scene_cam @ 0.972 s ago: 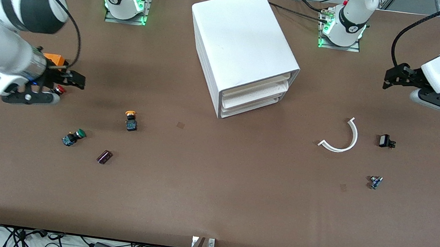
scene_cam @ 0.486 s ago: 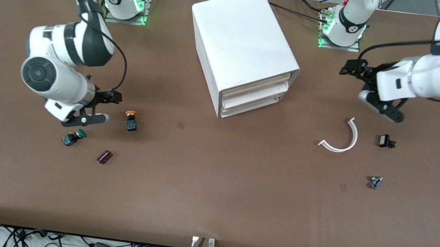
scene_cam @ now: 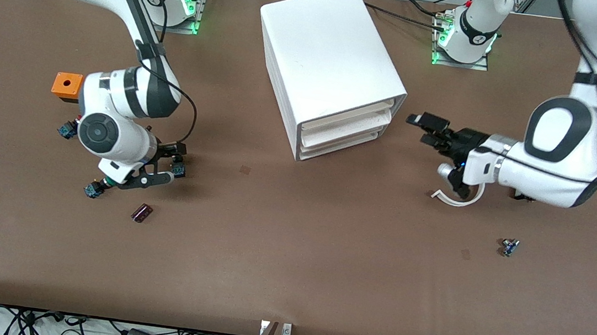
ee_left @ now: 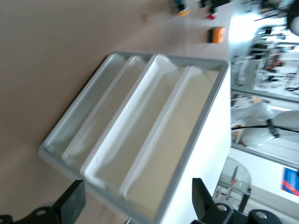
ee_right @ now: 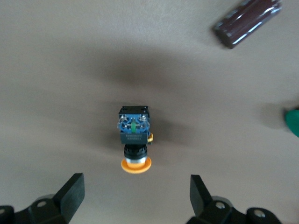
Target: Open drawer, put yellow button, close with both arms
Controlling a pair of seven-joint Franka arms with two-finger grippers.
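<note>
The white cabinet (scene_cam: 332, 54) stands mid-table with all three drawers shut; the top drawer (scene_cam: 349, 117) shows its front edge. In the left wrist view the top drawer (ee_left: 184, 135) lies nearest the cabinet's white top. My left gripper (scene_cam: 426, 127) is open and empty in the air before the drawer fronts, not touching them (ee_left: 135, 205). The yellow button (ee_right: 134, 142) lies on its side on the table. My right gripper (ee_right: 135, 196) is open just above it, cap toward the fingers. In the front view the right gripper (scene_cam: 167, 164) covers the button's cap.
An orange block (scene_cam: 67, 85), a blue-bodied part (scene_cam: 65, 129), the green button (scene_cam: 92, 189) and a dark brown piece (scene_cam: 141, 212) lie around the right gripper. A white curved strip (scene_cam: 459, 200) lies under the left arm; a small blue part (scene_cam: 510, 247) lies nearer the camera.
The right gripper has moved from near the red button to over the yellow button. The left gripper has swung in toward the cabinet's drawer fronts.
</note>
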